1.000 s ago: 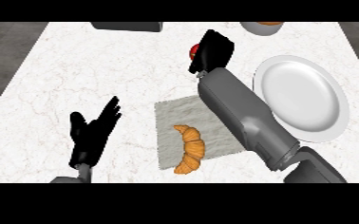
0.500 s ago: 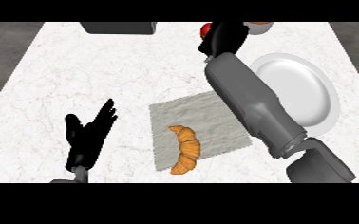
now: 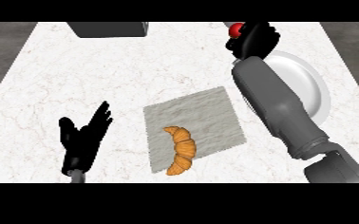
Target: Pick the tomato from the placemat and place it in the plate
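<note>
My right hand [image 3: 255,42] is raised at the upper right, its fingers curled round the red tomato [image 3: 238,28], which shows at the hand's upper left. The hand hangs over the counter just left of the white plate's [image 3: 308,83] far rim. My grey forearm hides the plate's left side. The grey placemat [image 3: 203,116] lies in the middle of the counter with a croissant [image 3: 181,149] on its near edge. At the lower left my left hand [image 3: 82,140] rests open, fingers up.
A dark grey box [image 3: 108,29] stands at the counter's far edge, upper left. White marble counter [image 3: 105,80] stretches between the box and the placemat.
My right hand has carried the tomato to the right and farther from me, toward the plate's far left rim. My left hand has hardly moved.
</note>
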